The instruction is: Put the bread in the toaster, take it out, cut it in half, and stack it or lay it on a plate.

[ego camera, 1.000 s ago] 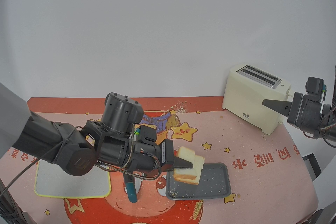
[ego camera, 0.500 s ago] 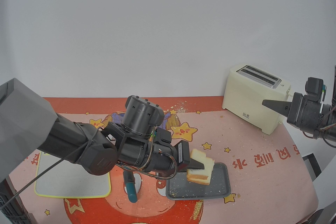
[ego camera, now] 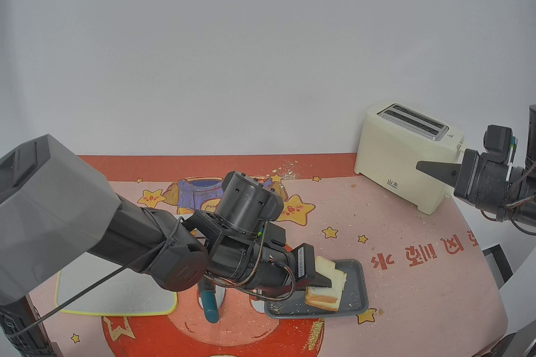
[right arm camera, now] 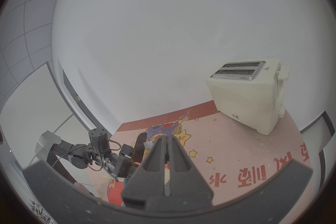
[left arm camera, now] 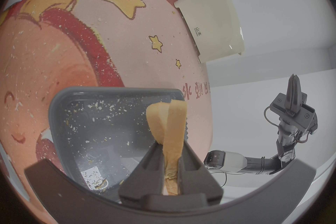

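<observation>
Left gripper [ego camera: 328, 281] with bread [ego camera: 330, 294] lower over tray [ego camera: 355, 292], beside red lettering [ego camera: 424, 252]

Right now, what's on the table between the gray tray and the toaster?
Nothing stands there. In the head view, just bare, star-printed tablecloth lies between the tray and the toaster.

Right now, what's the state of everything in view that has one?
left pincer: shut on the bread.
bread: two halves pressed together, low over the tray.
tray: level, crumbs in it.
toaster: upright, no bread in slots.
right pincer: shut, holding nothing, beside the toaster.
teal-handled tool: lying flat, partly hidden.
</observation>
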Robot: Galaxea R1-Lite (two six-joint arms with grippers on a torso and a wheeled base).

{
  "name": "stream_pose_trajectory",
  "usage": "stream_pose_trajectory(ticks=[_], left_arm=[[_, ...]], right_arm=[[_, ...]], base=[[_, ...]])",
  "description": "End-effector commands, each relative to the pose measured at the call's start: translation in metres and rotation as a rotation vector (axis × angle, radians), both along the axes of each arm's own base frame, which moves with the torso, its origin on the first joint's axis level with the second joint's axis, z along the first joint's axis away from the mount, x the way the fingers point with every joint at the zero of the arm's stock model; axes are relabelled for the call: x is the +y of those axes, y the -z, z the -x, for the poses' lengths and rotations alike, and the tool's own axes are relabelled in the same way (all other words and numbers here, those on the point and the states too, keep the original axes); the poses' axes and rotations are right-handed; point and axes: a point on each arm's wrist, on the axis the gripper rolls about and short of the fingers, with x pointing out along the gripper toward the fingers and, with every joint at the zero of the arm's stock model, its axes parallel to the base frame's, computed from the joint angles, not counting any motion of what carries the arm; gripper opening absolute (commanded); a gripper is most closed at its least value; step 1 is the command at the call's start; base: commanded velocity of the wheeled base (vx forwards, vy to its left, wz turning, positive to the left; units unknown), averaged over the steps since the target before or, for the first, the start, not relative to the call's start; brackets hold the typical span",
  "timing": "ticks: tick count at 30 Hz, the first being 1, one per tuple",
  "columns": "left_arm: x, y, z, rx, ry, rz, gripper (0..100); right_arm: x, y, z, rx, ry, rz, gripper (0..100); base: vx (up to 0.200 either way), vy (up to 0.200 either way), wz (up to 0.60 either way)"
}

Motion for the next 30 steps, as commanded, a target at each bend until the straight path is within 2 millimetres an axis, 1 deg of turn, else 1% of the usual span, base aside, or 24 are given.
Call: stream_pose_trajectory(ticks=[1,11,12,17,18,21,26,27,30], left_arm=[[-0.001,0.000,0.001,0.000,0.004,0.001,0],[-0.001,0.000,0.003,0.016,0.005,-0.016,0],[-0.001,0.000,0.003,0.016,0.005,-0.016,100],[0.000,0.003,0.005,0.013,-0.008,-0.041,100],[-0.001,0.005,0.011,0.006,-0.016,-0.065,100],[0.001,0.008,0.013,-0.008,-0.043,-0.096,100],[0.004,0.004,0.015,-0.036,-0.068,-0.111,100],[0.005,-0.002,0.016,-0.050,-0.074,-0.104,100],[0.006,-0.008,0.016,-0.073,-0.088,-0.099,100]], right_arm=[[0.000,0.001,-0.001,0.002,0.001,0.001,0],[0.000,0.000,0.000,0.000,-0.001,0.000,0],[0.000,0.000,0.000,0.000,-0.001,0.000,0],[0.000,0.000,0.000,-0.002,0.001,-0.001,0],[-0.001,-0.001,0.000,-0.003,0.001,-0.002,0],[0.000,-0.001,0.001,-0.003,-0.001,-0.002,0],[0.000,0.000,0.000,0.000,-0.001,0.000,0],[0.000,-0.001,0.001,-0.003,-0.001,-0.002,0],[0.000,-0.001,0.001,-0.003,-0.001,-0.002,0]], base=[[0.000,0.000,0.00],[0.000,0.000,0.00],[0.000,0.000,0.00],[0.000,0.000,0.00],[0.000,0.000,0.00],[0.000,0.000,0.00],[0.000,0.000,0.00],[0.000,0.000,0.00],[0.000,0.000,0.00]])
